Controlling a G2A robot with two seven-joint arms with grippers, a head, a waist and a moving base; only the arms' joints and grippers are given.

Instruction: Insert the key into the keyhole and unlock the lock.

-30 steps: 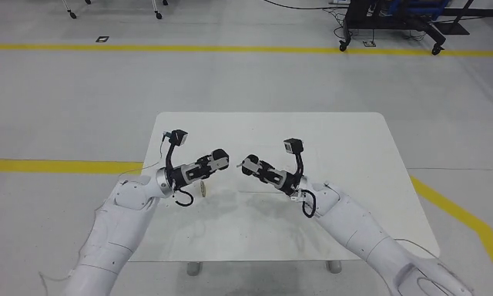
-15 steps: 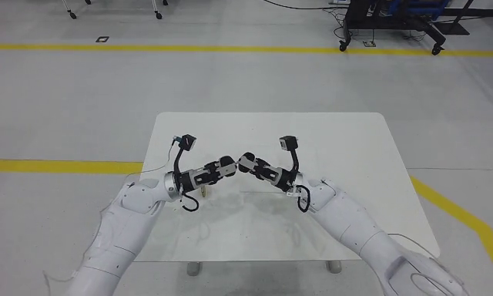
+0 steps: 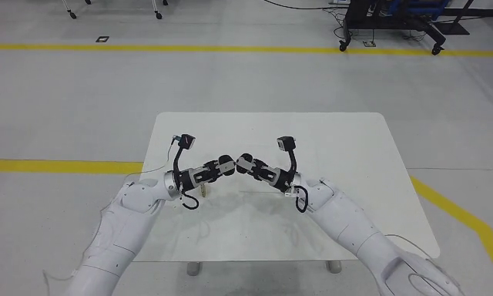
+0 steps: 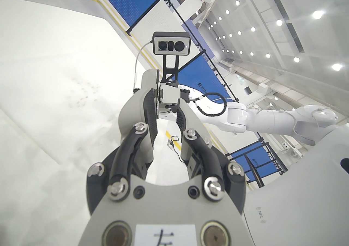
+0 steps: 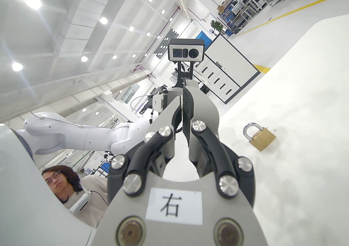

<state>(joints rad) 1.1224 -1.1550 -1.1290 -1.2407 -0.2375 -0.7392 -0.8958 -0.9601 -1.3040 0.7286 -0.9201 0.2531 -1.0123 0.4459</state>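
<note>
Hovering tip to tip above the counter (image 3: 347, 142), the left end effector (image 4: 166, 102) is narrowly parted and the right end effector (image 5: 185, 94) pinched together; whether on the key, I cannot tell. Misaligned tips could drop it. The lock (image 5: 262, 139), smooth brass with a curved steel shackle, stands on its narrow edge below.

Top view, centre: the padlock (image 3: 202, 190) stands half hidden under the left arm, its shackle too small to resolve. Where the left gripper (image 3: 229, 163) and the right gripper (image 3: 239, 160) meet, their tips merge indistinctly. Right wrist view, centre: whether the pressed-together fingers (image 5: 188, 111) pinch anything cannot be told.
</note>
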